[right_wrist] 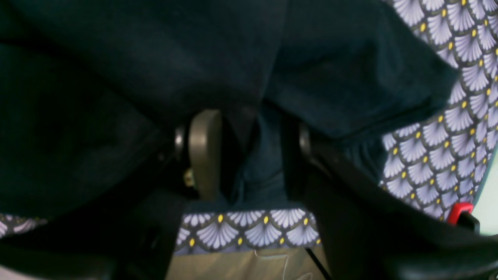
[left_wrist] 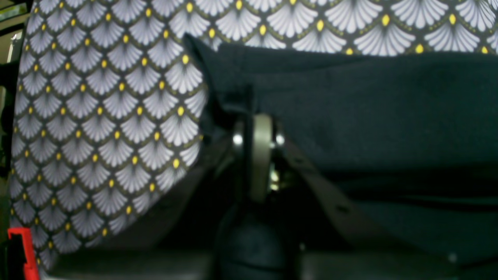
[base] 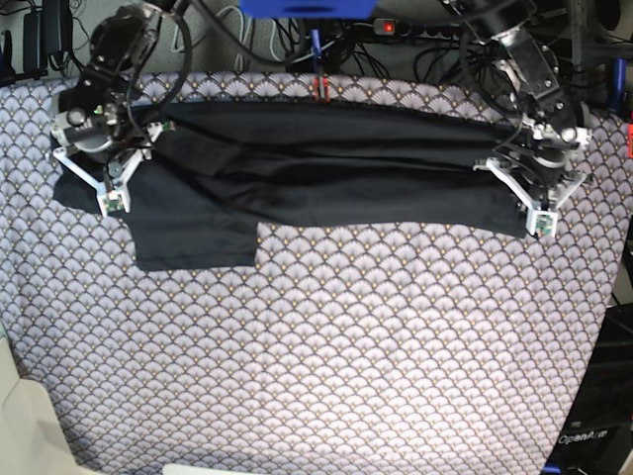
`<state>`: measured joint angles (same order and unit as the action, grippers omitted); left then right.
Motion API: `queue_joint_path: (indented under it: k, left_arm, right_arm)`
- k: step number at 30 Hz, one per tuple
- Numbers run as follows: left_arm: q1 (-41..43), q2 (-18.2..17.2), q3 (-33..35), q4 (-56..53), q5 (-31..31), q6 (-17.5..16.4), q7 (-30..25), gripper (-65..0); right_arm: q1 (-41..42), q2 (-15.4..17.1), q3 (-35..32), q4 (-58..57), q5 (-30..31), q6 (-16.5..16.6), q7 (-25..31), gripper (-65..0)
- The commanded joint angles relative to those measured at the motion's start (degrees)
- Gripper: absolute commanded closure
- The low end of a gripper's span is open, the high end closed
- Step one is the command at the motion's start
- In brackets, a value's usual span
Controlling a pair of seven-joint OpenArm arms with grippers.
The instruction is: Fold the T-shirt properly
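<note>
The black T-shirt (base: 346,168) lies as a long band across the far side of the table, with one sleeve (base: 193,237) sticking out toward the front. My left gripper (base: 539,213) is at the band's right end. In the left wrist view that gripper (left_wrist: 258,124) is shut, pinching an edge of the T-shirt (left_wrist: 369,109). My right gripper (base: 107,193) hovers over the band's left end. In the right wrist view it (right_wrist: 249,116) stands open, its fingers straddling a raised fold of the T-shirt (right_wrist: 155,58) close above the cloth.
The scallop-patterned tablecloth (base: 326,346) covers the whole table. A red clamp (base: 318,87) holds it at the far edge, and another red clamp (left_wrist: 23,249) shows at the side. Cables and a power strip (base: 396,28) sit behind the table.
</note>
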<state>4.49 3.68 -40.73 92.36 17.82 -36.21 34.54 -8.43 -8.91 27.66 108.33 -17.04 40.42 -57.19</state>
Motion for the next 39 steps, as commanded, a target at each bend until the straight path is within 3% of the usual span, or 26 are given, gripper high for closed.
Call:
queue_joint_path:
  k: [1,9,11,15,16,36,39]
  left_arm:
    - [-0.4,-0.39,-0.02,1.31,-0.46,0.29,-0.92,0.0]
    - [-0.4,-0.39,-0.02,1.4,-0.55,0.29,-0.92,0.0]
    - [-0.4,-0.39,-0.02,1.4,-0.64,0.29,-0.92,0.0]
    - [-0.4,-0.39,-0.02,1.4,-0.64,0.29,-0.92,0.0]
    - [-0.4,-0.39,-0.02,1.31,-0.64,0.29,-0.92,0.0]
    - [-0.4,-0.65,-0.02,1.31,-0.46,0.29,-0.92,0.0]
    - [-0.4,-0.74,-0.37,1.58,-0.37,0.21,-0.92,0.0]
  right_arm:
    - [0.29,0.16,-0.1,0.81,0.38,-0.42,1.32,-26.5]
    - [0.29,0.16,-0.01,0.72,0.38,-0.42,1.94,-25.5]
    - [0.29,0.16,-0.19,0.37,0.38,-0.42,1.94,-21.1]
    - [0.29,0.34,-0.28,-2.27,0.29,-0.42,1.94,-1.2]
    - [0.29,0.51,-0.28,-3.15,0.2,-0.42,1.94,0.0]
    - [-1.55,2.45,0.08,2.74,0.29,-0.42,2.11,0.0]
    - [-3.31,3.41,0.16,2.74,0.64,-0.42,4.84,0.0]
